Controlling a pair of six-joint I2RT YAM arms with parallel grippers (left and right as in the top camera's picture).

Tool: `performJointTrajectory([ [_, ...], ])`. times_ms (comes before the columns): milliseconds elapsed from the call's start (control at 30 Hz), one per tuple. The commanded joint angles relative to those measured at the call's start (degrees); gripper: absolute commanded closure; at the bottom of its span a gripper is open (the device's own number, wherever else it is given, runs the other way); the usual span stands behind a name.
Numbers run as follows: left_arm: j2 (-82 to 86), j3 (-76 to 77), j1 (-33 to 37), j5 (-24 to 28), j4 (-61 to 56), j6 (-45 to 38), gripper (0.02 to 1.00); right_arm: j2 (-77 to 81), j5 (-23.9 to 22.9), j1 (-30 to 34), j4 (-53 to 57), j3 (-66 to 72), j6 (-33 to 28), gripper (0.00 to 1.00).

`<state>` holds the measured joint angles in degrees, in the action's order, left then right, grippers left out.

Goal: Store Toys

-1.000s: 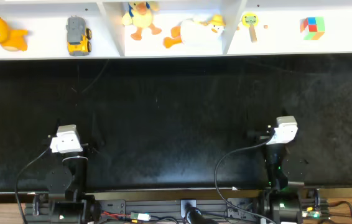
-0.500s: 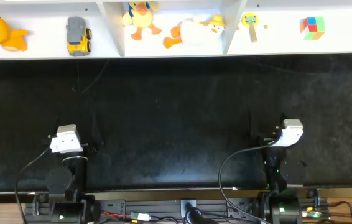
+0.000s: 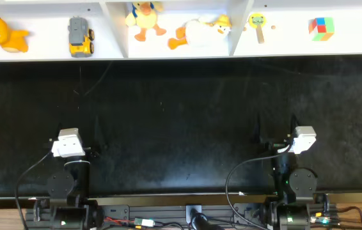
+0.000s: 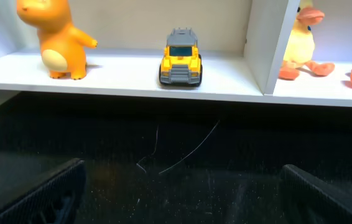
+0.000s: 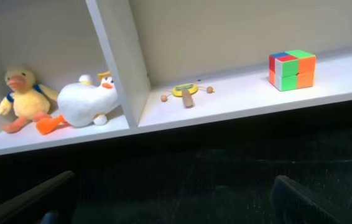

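Observation:
All the toys stand in a white shelf (image 3: 168, 54) along the far edge of the black mat. An orange figure (image 3: 2, 33) (image 4: 61, 37) and a yellow truck (image 3: 80, 36) (image 4: 181, 56) share the left compartment. A yellow plush duck (image 3: 144, 19) (image 5: 22, 99) and a white plush duck (image 3: 200, 33) (image 5: 86, 102) fill the middle one. A small rattle (image 3: 258, 24) (image 5: 185, 94) and a colour cube (image 3: 321, 28) (image 5: 292, 70) sit in the right one. My left gripper (image 3: 78, 131) (image 4: 182, 199) is open and holds nothing, raised near its base. My right gripper (image 3: 275, 128) (image 5: 176, 199) is open too, far from the shelf.
The black mat (image 3: 181, 108) stretches bare between the grippers and the shelf. White dividers (image 4: 275, 43) (image 5: 120, 62) separate the compartments. Cables and the arm bases line the near edge (image 3: 187, 214).
My right arm has drawn back and shifted slightly to the right, towards its base. The left arm and the toys have not moved.

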<state>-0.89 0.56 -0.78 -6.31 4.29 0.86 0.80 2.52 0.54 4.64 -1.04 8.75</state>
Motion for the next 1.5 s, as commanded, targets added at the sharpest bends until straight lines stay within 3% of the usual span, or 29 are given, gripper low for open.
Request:
performJointTrajectory([
  [33, 0.7, -0.1, -0.2, -0.7, 0.1, -1.3, 0.020, -0.6, -0.7, -0.6, -0.3, 0.8, 0.3, 0.005],
  [1500, 0.7, -0.1, -0.2, -0.7, 0.1, -1.3, 0.020, -0.6, -1.7, -1.0, -0.2, 0.8, 0.2, 0.005],
])
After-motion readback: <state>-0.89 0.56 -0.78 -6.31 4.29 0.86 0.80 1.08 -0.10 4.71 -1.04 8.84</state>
